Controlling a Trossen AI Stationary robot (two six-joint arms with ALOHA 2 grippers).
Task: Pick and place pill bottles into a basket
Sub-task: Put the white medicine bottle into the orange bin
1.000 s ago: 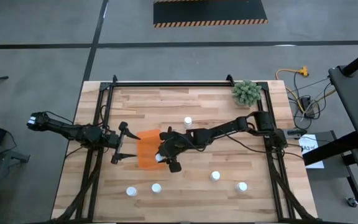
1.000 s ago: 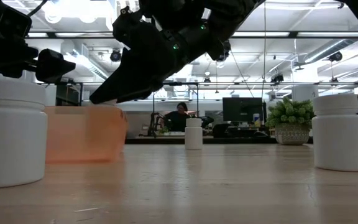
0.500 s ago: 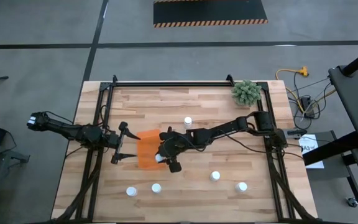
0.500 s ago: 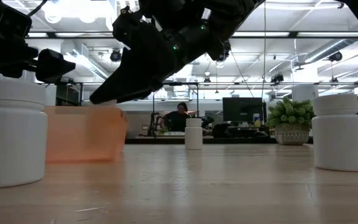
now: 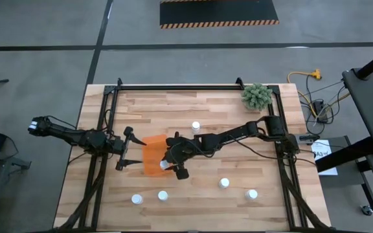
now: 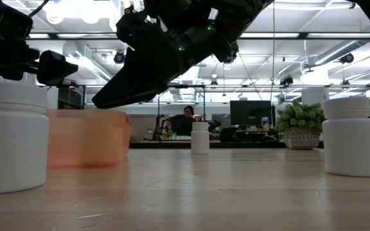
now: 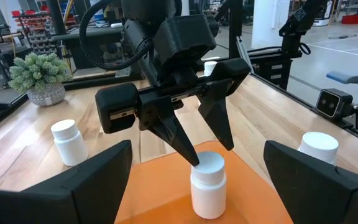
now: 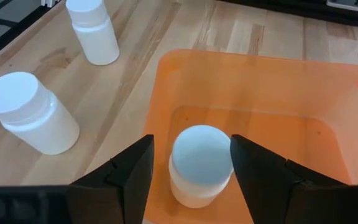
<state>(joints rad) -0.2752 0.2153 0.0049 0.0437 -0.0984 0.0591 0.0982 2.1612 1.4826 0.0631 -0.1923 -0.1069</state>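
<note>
Over the basket (image 5: 153, 159), the right end effector (image 7: 199, 142) straddles a bottle (image 7: 207, 185) with fingers apart, its base cut off

We see two slim black arms, each a chain of narrow links and rounded joints. The left arm (image 5: 76, 136) ends at its outer end in a pale grey tip, and the right arm (image 5: 238, 134) thickens into a blocky joint near its base. The right gripper (image 7: 199, 134) is matte black: a boxy head with flat faces, a rectangular block on one side, and two tapered, wedge-shaped fingers (image 7: 219, 118). Black cables loop above the head. A small green light glows on its housing. The left gripper (image 5: 125, 157) has broad, flat, dark fingers (image 7: 309, 176) with bevelled edges.
</note>
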